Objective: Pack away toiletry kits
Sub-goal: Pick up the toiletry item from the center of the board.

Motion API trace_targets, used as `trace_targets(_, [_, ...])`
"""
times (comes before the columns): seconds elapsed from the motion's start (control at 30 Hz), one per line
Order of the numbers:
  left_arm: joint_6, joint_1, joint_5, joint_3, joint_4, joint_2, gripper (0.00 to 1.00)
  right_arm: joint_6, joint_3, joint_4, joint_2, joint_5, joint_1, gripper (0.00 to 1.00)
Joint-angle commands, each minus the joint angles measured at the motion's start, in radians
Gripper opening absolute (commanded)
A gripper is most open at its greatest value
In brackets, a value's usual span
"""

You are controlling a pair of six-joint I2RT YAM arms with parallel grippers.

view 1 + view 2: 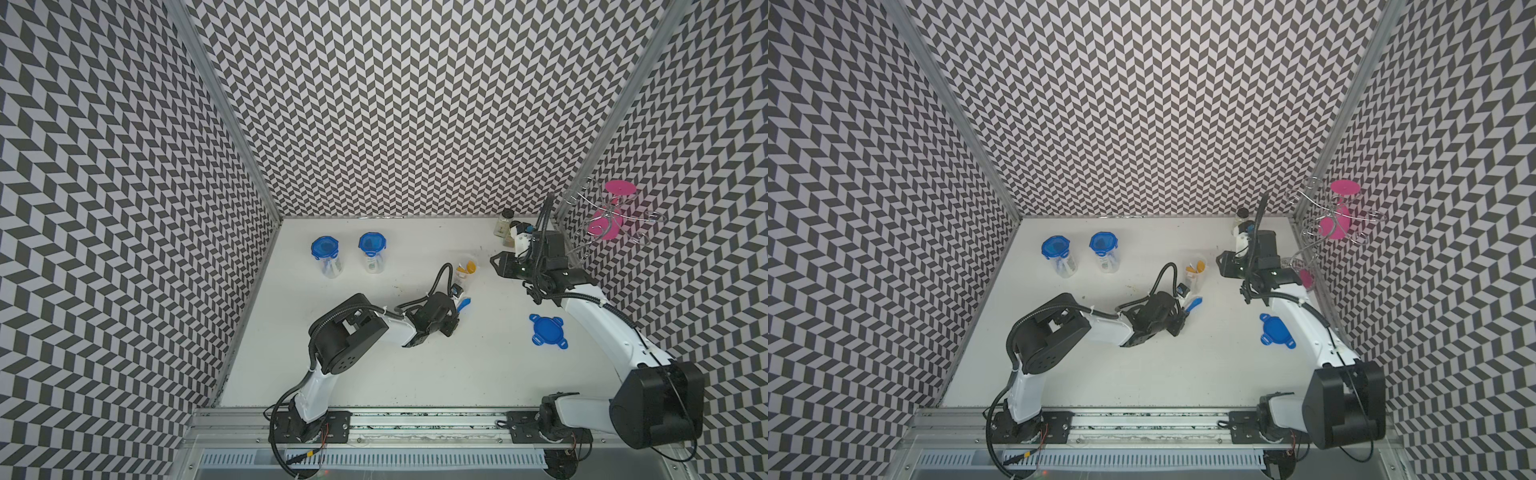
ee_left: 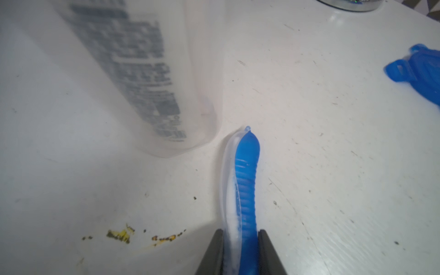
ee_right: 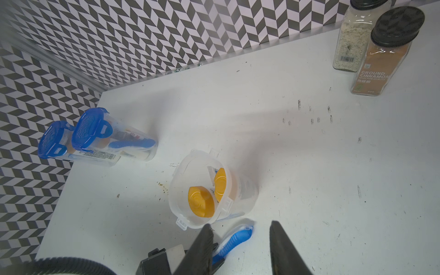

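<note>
Left wrist view: the left hand (image 2: 240, 232) has its two fingers pressed against both sides of the blue toothbrush (image 2: 246, 181), gripping it near one end. The rest of the toothbrush runs out ahead of the fingers. Its long axis lies low and nearly level over the desk (image 1: 415, 374). The free rounded end points at the foot of the open clear cup (image 2: 209, 71) and stops just beside it. I cannot tell whether it touches the cup. The end inside the grip is hidden, so I cannot say where the bristles are.

Holding it by one end looks deliberate. It leaves the whole length free to be tipped upright and dropped through the cup's mouth, next to the gold-capped tubes (image 3: 201, 201) already standing inside.

The right hand (image 3: 240, 225) hangs above the same spot with its fingers well apart and nothing between them. It is probably there to steady the cup or fetch the loose blue lid (image 1: 547, 331), which lies flat on the desk well apart from the cup.

Two lidded cups (image 1: 326, 255) stand together at the far side of the desk, apparently finished.
</note>
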Motion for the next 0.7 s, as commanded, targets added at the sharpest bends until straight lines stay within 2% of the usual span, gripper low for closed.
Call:
trace_targets(0.0, [-0.001, -0.009, -0.064, -0.039, -0.119, 0.048, 0.10, 0.013, 0.013, 0.015, -0.045, -0.019, -0.004, 0.47])
trace_targets(0.1, [-0.005, -0.013, -0.064, -0.048, -0.127, 0.034, 0.07, 0.017, 0.005, -0.005, -0.069, -0.004, -0.005, 0.54])
trace_targets(0.3, [-0.034, -0.016, -0.025, -0.101, -0.174, -0.088, 0.00, 0.014, 0.003, -0.047, -0.103, -0.005, -0.014, 0.59])
trace_targets(0.5, [-0.080, -0.009, 0.175, -0.168, -0.244, -0.323, 0.00, 0.003, -0.007, -0.062, -0.116, -0.054, -0.018, 0.64])
trace_targets(0.67, [-0.123, 0.053, 0.288, -0.202, -0.294, -0.501, 0.00, -0.014, -0.054, -0.032, -0.116, -0.219, -0.018, 0.68])
